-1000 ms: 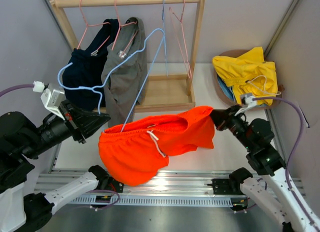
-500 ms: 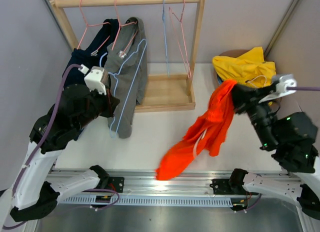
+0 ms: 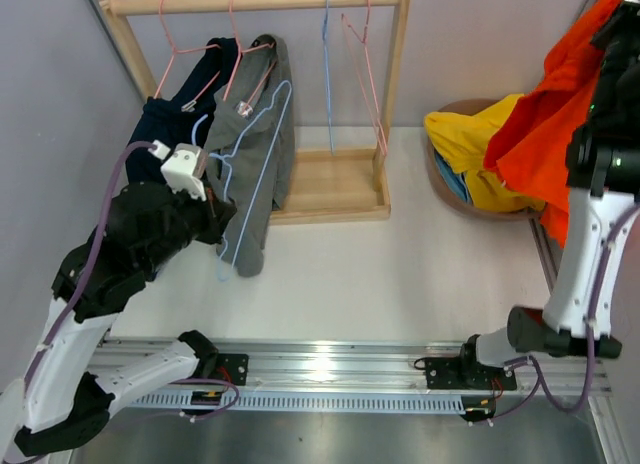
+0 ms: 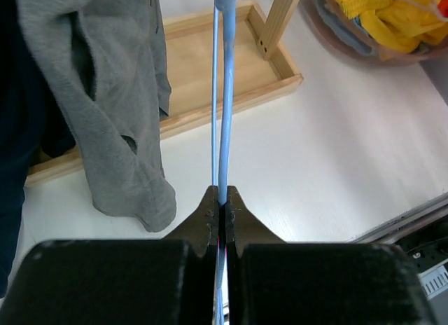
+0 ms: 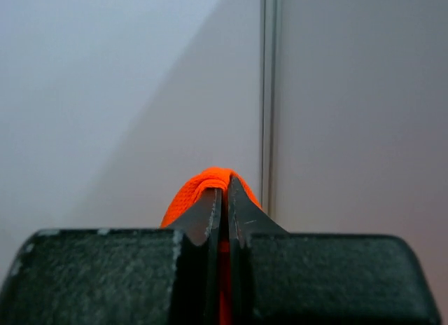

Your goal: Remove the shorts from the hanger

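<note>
Top external view gives you the change plainly. A second ago the orange shorts (image 3: 545, 114) were stretched low across the middle of the frame, one end on the blue hanger (image 4: 225, 73) and the other in the right arm's grip. Now they are clear of the wire and lifted into the upper right corner. They drape down in front of the right arm, above the brown basket (image 3: 462, 107) where the yellow shorts (image 3: 470, 144) already lie.

The left arm has stayed at the left of the frame, and the bare hanger now lies against the grey shorts (image 3: 255, 174). The left end effector (image 4: 222, 199) is pressed together on the hanger's wire. The right end effector (image 5: 224, 192) is pinching a fold of orange cloth (its wrist view shows only that fold and blank wall).

For your task, I judge this pair done with the hanger. What remains is to let it down into the basket. The grey pair and the navy shorts (image 3: 165, 124) hang on pink hangers from the wooden rack (image 3: 250, 1) at upper left, so two removals are left.

The orange pair looks limp and bunched, held by one point and hanging in long loose folds. Expect it to collapse and spread when released, so part could spill over the rim onto the desk (image 3: 380, 274).
</note>
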Robot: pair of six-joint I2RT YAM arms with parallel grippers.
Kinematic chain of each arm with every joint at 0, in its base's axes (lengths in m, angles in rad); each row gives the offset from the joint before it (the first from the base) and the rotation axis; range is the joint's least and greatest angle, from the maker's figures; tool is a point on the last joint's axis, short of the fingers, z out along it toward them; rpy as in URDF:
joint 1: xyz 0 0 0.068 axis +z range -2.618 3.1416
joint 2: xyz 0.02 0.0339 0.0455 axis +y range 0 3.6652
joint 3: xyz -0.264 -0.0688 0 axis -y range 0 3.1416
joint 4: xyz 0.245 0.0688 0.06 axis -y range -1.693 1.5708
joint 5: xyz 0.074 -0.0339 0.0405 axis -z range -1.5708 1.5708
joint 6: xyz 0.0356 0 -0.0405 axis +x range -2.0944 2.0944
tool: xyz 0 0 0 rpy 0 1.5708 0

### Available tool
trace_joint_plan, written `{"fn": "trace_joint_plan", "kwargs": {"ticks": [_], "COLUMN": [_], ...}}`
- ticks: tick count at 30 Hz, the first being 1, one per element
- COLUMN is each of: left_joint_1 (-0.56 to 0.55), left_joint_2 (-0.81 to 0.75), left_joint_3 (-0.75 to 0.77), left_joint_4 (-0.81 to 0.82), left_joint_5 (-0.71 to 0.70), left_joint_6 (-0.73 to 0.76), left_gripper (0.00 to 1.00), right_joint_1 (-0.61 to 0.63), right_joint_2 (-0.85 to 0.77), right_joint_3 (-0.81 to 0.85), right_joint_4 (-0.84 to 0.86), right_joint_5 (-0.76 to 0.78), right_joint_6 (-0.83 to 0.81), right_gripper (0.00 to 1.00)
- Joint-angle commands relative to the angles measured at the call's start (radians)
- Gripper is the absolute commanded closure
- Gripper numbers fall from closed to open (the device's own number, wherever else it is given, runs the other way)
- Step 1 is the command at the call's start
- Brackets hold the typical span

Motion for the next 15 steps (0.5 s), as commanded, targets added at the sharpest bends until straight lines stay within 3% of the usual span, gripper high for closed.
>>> {"fn": "trace_joint_plan", "kwargs": {"ticks": [1,3,8,10,11,12,13,15], "left_joint_1": [-0.006,-0.006,-0.006,-0.006,-0.006,-0.006,-0.006,-0.006], "left_joint_2": [0.034,0.033,0.062,0.086,0.112,0.126,0.142,0.194], "left_joint_3": [-0.019,-0.031,-0.070,-0.053,-0.033,-0.012,-0.001,0.071], "left_joint_4": [0.064,0.069,0.111,0.124,0.128,0.130,0.131,0.139], "left_joint_5": [0.028,0.021,0.008,0.015,0.018,0.014,0.011,-0.005], "left_joint_6": [0.020,0.025,0.029,0.029,0.029,0.033,0.040,0.051], "left_gripper": [1.00,1.00,1.00,1.00,1.00,1.00,1.00,1.00], "right_joint_1": [-0.220,-0.244,-0.243,-0.234,-0.231,-0.226,-0.212,-0.197], "right_joint_2": [0.147,0.191,0.215,0.247,0.285,0.299,0.315,0.315], "right_joint_3": [-0.043,-0.108,-0.480,-0.502,-0.499,-0.499,-0.493,-0.514], "right_joint_4": [-0.013,0.016,0.173,0.127,0.074,0.050,0.023,-0.031], "right_joint_5": [-0.364,-0.387,-0.453,-0.464,-0.467,-0.470,-0.468,-0.445], "right_joint_6": [0.313,0.327,0.400,0.416,0.416,0.414,0.404,0.399], "right_gripper": [1.00,1.00,0.98,0.80,0.64,0.05,0.00,0.01]}}
